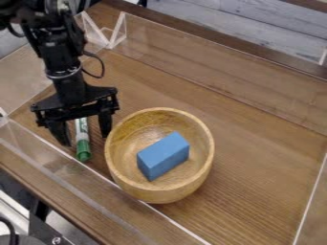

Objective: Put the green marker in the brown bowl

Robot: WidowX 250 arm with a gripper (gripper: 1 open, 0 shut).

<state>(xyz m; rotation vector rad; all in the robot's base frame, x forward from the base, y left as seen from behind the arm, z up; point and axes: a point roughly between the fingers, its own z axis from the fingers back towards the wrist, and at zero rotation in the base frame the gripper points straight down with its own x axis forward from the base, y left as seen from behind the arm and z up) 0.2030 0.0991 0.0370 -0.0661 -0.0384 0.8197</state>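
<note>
One blue block (163, 155) lay inside the one brown bowl (130, 173), well within its thick rim. Just left of the bowl, one green marker (80, 140) lay flat on the wooden table (255, 124), its green cap toward the near edge. The gripper (82, 131) pointed straight down over it, fingers (107, 122) spread wide on either side of the barrel, holding nothing. Clear plastic walls (52, 163) fenced the table.

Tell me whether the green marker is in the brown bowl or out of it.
Out. The green marker lies flat on the table left of the brown bowl, under the open hand. Only a blue block is inside the bowl.
</note>
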